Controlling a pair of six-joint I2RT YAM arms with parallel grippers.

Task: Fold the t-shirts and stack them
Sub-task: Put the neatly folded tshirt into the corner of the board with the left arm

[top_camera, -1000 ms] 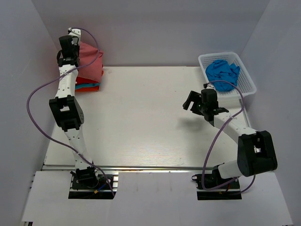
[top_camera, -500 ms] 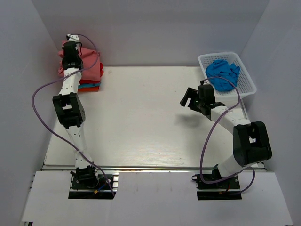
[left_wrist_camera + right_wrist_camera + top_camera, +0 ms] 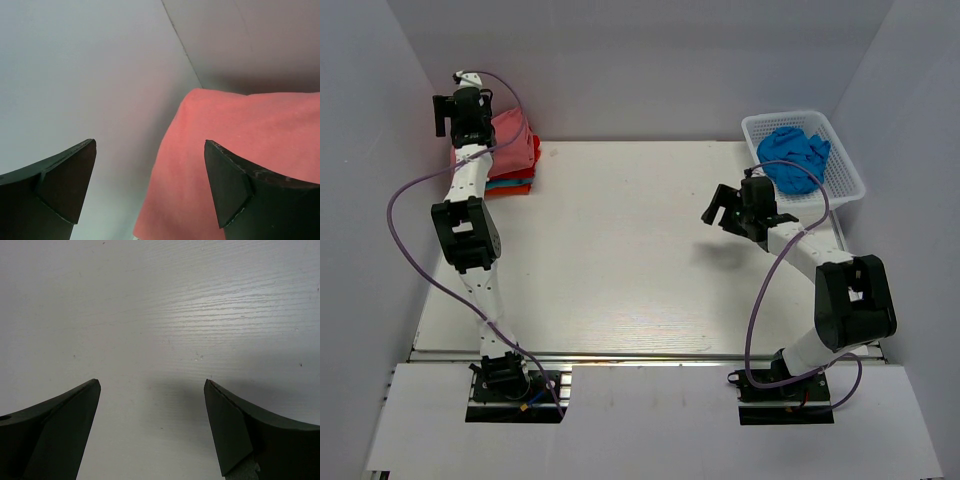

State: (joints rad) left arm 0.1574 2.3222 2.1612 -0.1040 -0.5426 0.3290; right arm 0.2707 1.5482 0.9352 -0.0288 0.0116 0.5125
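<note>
Two arms stand at the near edge of a white table (image 3: pixel 620 260), and from overhead its top shows a faint wood grain. The left gripper (image 3: pixel 448 106) is raised in the far left corner, close to the grey wall (image 3: pixel 380 120) and just beside a stack of folded shirts (image 3: pixel 515 165). A soft rose-red shirt (image 3: pixel 512 132) lies on top of the stack. Bright red cloth pokes out under it on the right, with thin turquoise and orange edges at the bottom. In the far right corner sits a white plastic lattice basket (image 3: pixel 848 186), and a bright blue shirt (image 3: pixel 792 155) lies crumpled in a heap inside it. The right gripper (image 3: pixel 720 208) hangs over bare table, near the basket on its left side and apart from it. Purple cables (image 3: pixel 405 200) loop loosely along both arms. The left wrist view shows two dark, wedge-shaped fingers (image 3: pixel 65 180) spread wide with nothing between them. Behind them is smooth grey wall, and the rose-red shirt fills the lower right as a matte, slightly fuzzy sheet with a rounded corner and a straight folded edge. The cloth touches neither finger. The right wrist view shows the same kind of blunt dark fingers (image 3: pixel 60 425), also wide apart and holding nothing. Under them is only the pale tabletop, with fine grain lines running across it and a soft shadow beneath the gap.
</note>
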